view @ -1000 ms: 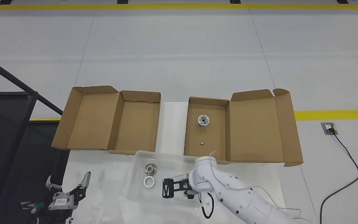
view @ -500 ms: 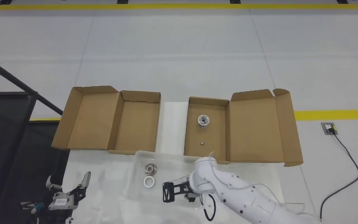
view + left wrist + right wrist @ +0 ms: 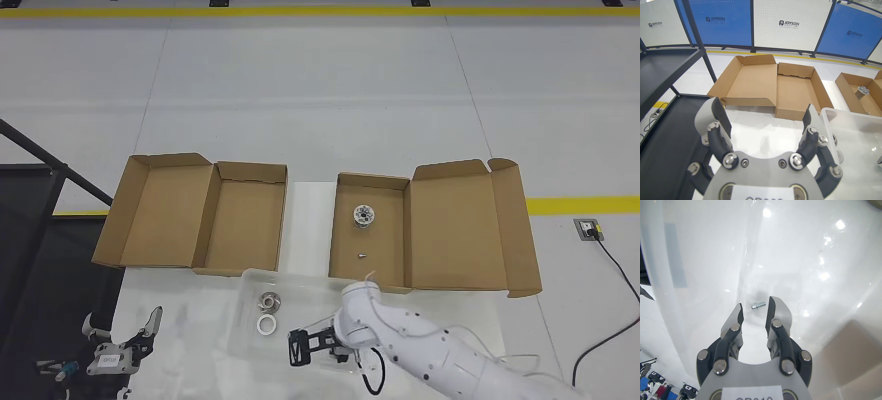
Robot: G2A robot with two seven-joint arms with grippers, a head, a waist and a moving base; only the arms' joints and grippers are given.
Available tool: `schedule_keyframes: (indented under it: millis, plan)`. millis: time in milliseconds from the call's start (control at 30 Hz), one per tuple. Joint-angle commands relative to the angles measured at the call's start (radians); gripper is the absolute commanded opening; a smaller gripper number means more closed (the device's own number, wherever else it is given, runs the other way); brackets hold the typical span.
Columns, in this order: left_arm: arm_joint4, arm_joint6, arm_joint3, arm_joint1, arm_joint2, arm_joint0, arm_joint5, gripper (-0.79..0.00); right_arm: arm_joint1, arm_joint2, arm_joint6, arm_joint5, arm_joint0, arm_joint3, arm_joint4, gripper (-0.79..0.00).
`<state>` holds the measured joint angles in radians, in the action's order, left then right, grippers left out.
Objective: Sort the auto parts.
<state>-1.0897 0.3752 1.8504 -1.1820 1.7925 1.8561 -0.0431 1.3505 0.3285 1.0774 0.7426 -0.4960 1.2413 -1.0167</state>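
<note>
Straddling the bolt (image 3: 758, 306) inside the clear bin (image 3: 791, 256) with right gripper (image 3: 755, 302) spread, seemingly ready for pinching. Resting left gripper (image 3: 762, 105) outside it, likewise spread.

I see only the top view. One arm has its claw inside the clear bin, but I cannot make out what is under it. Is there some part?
Observer: Yes. The right wrist view shows a small silver bolt lying on its side on the floor of the bin, just ahead of the right claw.
Operator: Is this claw closed on it?
Observer: No, it is open; the bolt lies free between the two tips, and neither touches it.
Operator: And the other claw, does it hold something?
Observer: No. The left claw is open with bare pads, over the white table.
</note>
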Motion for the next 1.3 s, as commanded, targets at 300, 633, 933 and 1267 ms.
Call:
schedule_keyframes:
  millis: [300, 633, 933, 1267]
  plan:
    - [0.0, 0.0, 0.0, 0.0, 0.0, 0.0, 0.0, 0.0, 0.036, -0.043, -0.009, 0.009, 0.02, -0.055, -0.023, -0.502]
    - [0.0, 0.0, 0.0, 0.0, 0.0, 0.0, 0.0, 0.0, 0.063, -0.048, 0.001, -0.002, 0.03, -0.1, -0.024, -0.748]
    - [0.0, 0.0, 0.0, 0.0, 0.0, 0.0, 0.0, 0.0, 0.048, -0.001, -0.019, -0.016, 0.032, -0.047, -0.062, -0.785]
    - [0.0, 0.0, 0.0, 0.0, 0.0, 0.0, 0.0, 0.0, -0.046, 0.173, -0.021, -0.075, -0.026, 0.195, -0.151, -0.785]
